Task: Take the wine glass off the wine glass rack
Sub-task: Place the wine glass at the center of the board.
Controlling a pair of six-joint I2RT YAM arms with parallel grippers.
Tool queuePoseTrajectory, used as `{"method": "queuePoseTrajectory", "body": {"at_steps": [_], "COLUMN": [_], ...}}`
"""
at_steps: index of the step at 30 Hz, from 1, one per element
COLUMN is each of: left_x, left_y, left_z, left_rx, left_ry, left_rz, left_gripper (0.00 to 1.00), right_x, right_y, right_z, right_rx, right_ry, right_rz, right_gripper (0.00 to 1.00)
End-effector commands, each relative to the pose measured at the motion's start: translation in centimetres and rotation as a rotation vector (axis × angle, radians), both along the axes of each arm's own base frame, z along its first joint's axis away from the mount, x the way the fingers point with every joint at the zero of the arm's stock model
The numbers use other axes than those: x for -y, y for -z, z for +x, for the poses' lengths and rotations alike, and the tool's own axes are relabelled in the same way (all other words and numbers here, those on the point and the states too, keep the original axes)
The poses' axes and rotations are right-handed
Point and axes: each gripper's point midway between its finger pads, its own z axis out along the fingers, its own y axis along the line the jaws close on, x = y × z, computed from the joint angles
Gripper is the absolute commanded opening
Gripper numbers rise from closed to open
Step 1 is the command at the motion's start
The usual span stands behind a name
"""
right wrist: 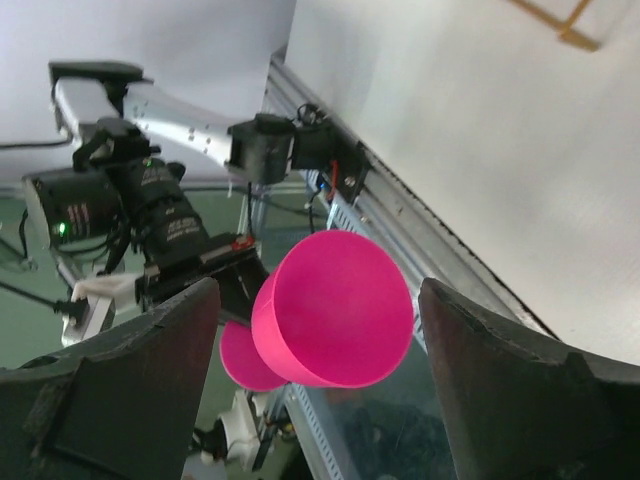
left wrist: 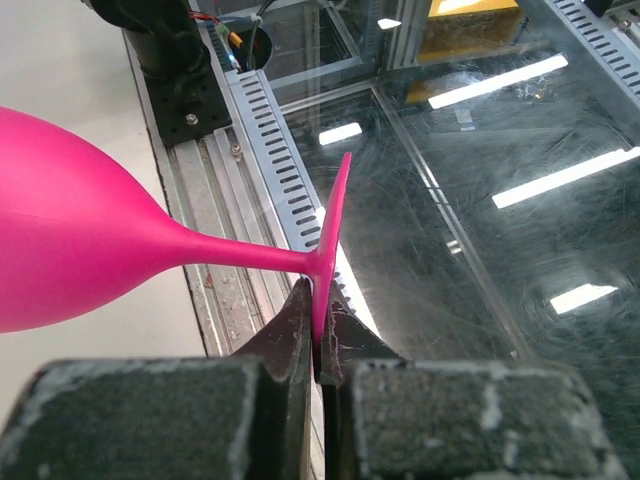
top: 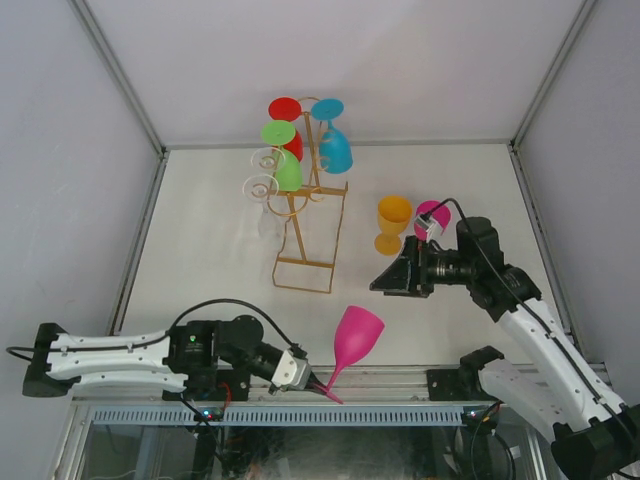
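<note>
White table top closed in by pale grey walls on three sides; the arm bases sit along its near edge. The pink wine glass [top: 358,335] [left wrist: 70,240] [right wrist: 335,305] is off the wine glass rack [top: 297,240] and hangs above the near edge of the table, right of the middle, tilted, with its bowl over the table and its stem slanting down toward the edge. The left gripper [top: 318,384] [left wrist: 318,320] has it by the foot: in the left wrist view the two fingers [left wrist: 290,325] are pressed together on the thin foot disc, which stands on edge between them.

The rack stands near the middle of the table, a little to the left, its rectangular loop base toward the near edge and its post rising toward the far edge. A red glass [top: 289,125], a green glass [top: 287,172], a blue glass [top: 335,150] and two clear glasses [top: 262,185] hang from its hooks.

The right gripper [top: 383,281] [right wrist: 315,290] is over the right half of the table, between the rack base and the right edge, its fingers [right wrist: 150,350] spread wide with nothing between them. In its wrist view the mouth of the pink wine glass shows in the gap, apart from both fingers.

An orange glass [top: 393,215] stands upright just beyond the right gripper, and a second pink glass [top: 432,215] stands beside it toward the right edge, partly hidden by the arm's cable.
</note>
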Motion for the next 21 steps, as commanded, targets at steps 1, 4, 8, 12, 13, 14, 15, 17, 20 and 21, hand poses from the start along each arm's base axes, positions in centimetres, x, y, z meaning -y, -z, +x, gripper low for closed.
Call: {"method": "queuePoseTrajectory", "body": {"at_steps": [1,4,8,12,13,14,15,17,20,21], "left_x": [0.7,0.7,0.5,0.2,0.0,0.0,-0.1,-0.3,-0.6,-0.6], "left_y": [-4.4,-4.4,-3.6,-3.2,-3.1,-3.1,-3.2,-3.3,-3.3,-3.4], "left_z": [0.6,0.9,0.9,1.3,1.5,1.7,1.8,2.0,2.1,2.1], "left_rx": [0.068,0.076,0.080,0.103,0.111,0.119,0.126,0.141,0.153,0.154], "left_ry": [-0.011,-0.023,-0.016,-0.030,-0.038,-0.046,-0.054,-0.061,-0.063,-0.060], "left_rz": [-0.133,-0.129,-0.085,-0.052,-0.046,-0.044,-0.045,-0.053,-0.065,-0.072], "left_gripper": [0.00,0.00,0.00,0.00,0.00,0.00,0.00,0.00,0.00,0.00], "right_x": [-1.7,-2.6,-3.6,-3.9,-4.0,-4.1,-4.1,-4.3,-4.6,-4.7], "right_y": [-1.9,-2.4,-2.6,-2.5,-2.3,-2.3,-2.3,-2.4,-2.5,-2.5], "right_z": [-1.9,-3.5,-4.9,-5.4,-5.3,-5.3,-5.4,-5.5,-6.1,-6.2], "right_rx": [0.039,0.016,0.028,0.024,0.023,0.022,0.021,0.022,0.021,0.018], "right_ry": [-0.146,-0.248,-0.329,-0.358,-0.355,-0.356,-0.361,-0.379,-0.411,-0.420], "right_rz": [0.083,0.127,0.143,0.144,0.142,0.143,0.145,0.151,0.160,0.162], "right_gripper": [0.80,0.78,0.71,0.61,0.59,0.58,0.57,0.57,0.56,0.56]}}
